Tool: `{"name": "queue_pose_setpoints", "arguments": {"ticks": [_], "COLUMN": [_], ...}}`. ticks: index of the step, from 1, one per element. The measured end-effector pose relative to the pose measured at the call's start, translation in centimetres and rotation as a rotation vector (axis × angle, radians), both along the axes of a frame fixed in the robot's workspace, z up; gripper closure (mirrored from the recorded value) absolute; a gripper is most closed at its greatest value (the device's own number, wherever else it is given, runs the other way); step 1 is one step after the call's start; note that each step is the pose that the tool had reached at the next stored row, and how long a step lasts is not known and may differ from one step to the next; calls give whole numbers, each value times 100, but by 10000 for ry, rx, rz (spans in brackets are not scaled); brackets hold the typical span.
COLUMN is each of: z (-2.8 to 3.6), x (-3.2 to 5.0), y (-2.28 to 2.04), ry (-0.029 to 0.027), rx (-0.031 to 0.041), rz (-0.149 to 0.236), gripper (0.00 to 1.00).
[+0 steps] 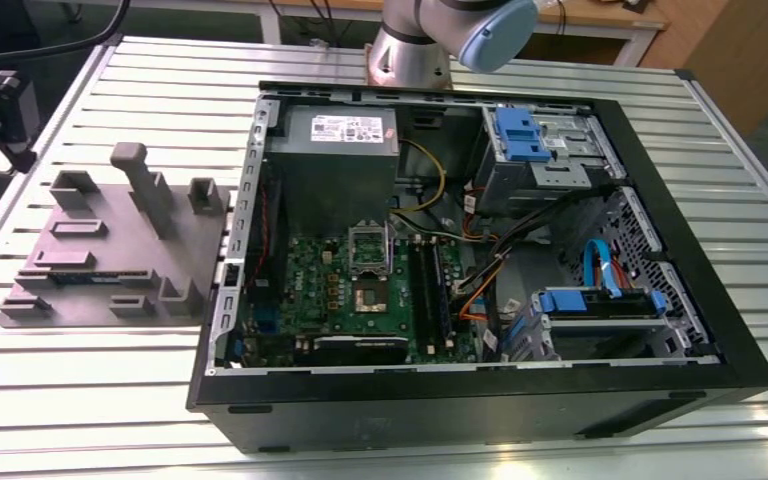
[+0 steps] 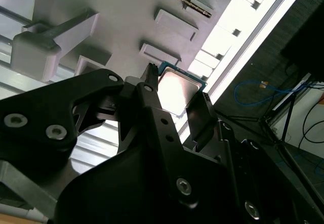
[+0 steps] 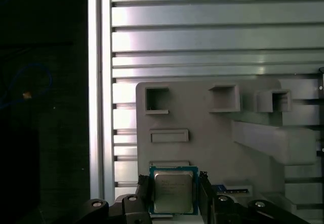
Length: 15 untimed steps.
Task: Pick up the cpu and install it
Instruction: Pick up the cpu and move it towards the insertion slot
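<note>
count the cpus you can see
1: the cpu, in both wrist views, gripped by the gripper with the grey tray behind it. Another could lie hidden inside the computer case.

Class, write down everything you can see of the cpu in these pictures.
The cpu is a small flat square chip: a shiny silver-grey metal top with faint print, on a green board showing as a thin border. In both wrist views it sits between the fingers of the gripper, which close on two opposite edges, its metal face towards the cameras. It looks lifted clear of the grey tray beyond it.
</note>
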<state>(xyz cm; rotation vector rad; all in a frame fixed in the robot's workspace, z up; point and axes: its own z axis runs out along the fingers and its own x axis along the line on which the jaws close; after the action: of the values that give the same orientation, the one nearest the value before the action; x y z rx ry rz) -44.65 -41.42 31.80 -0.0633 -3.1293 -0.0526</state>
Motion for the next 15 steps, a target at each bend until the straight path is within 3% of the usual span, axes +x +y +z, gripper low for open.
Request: {"name": "queue_pose_setpoints", "arguments": {"ticks": [15], "z": [107], "x": [0], "y": [0], "ry": [0], "rx": [0], "rz": [-20], "gripper": [53]}}
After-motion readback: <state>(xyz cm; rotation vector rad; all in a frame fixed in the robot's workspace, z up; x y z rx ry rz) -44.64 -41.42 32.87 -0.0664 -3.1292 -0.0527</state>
